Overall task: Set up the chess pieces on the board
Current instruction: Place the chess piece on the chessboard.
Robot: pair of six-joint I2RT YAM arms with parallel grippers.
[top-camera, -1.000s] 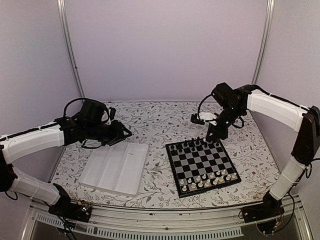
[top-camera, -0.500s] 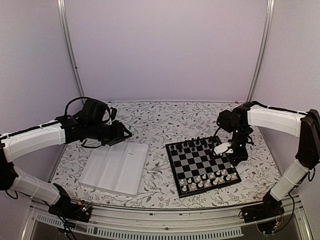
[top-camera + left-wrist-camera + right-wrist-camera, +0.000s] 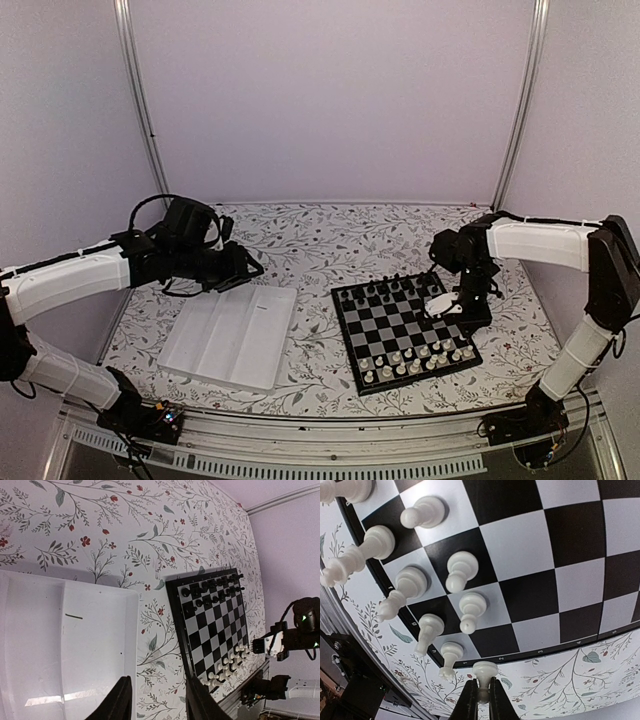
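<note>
swung from 1 o'clock of the board (image 3: 343,330) to 3 o'clock, right gripper (image 3: 480,696) points down, pinching a cream-white piece (image 3: 484,671); left gripper (image 3: 157,707) half-open.

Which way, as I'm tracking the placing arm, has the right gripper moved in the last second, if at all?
Yes. The right gripper moved from the board's far edge nearer, to its right edge, holding a white piece.
</note>
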